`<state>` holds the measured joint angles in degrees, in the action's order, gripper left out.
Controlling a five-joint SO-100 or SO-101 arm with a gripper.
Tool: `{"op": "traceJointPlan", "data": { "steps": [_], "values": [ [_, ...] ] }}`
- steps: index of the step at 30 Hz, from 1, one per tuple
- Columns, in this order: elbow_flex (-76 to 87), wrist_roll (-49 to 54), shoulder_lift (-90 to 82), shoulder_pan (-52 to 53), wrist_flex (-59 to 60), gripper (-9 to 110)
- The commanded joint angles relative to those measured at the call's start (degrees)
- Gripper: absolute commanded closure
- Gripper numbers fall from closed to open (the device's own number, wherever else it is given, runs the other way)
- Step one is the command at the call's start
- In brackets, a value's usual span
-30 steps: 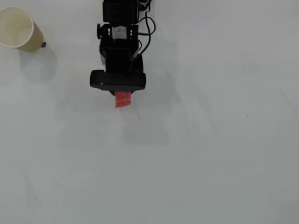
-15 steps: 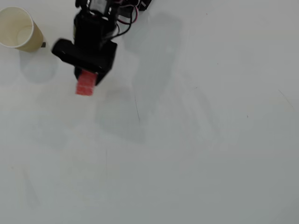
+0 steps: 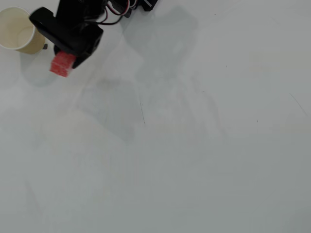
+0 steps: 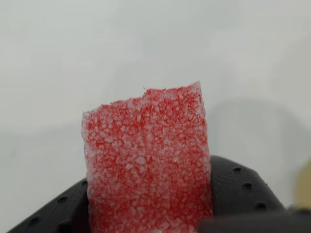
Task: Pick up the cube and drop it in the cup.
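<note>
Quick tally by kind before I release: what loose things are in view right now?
Cube: 1, red, held in the gripper
Cup: 1, cream paper, upright on the table
Total: 2

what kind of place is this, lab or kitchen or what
Probably a hobby or lab test bench: a bare white table, a small black gripper holding a red foam cube, and a paper cup.

We are seeing the cube (image 4: pixel 148 165) filling the wrist view, red and speckled, sitting clamped in our black gripper (image 4: pixel 150 206) above the pale table (image 4: pixel 97 48).
</note>
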<state>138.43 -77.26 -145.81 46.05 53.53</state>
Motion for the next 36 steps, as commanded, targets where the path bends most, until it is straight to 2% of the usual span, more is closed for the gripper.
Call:
{"op": "traceJointPlan", "data": {
  "steps": [1, 19, 36],
  "values": [
    [-13.71, 0.00, 0.18, 3.69, 0.09, 97],
    [-30.50, 0.26, 9.67, 20.04, 0.53, 97],
    [-33.75, 0.35, 19.16, 30.50, -3.16, 97]
  ]
}}
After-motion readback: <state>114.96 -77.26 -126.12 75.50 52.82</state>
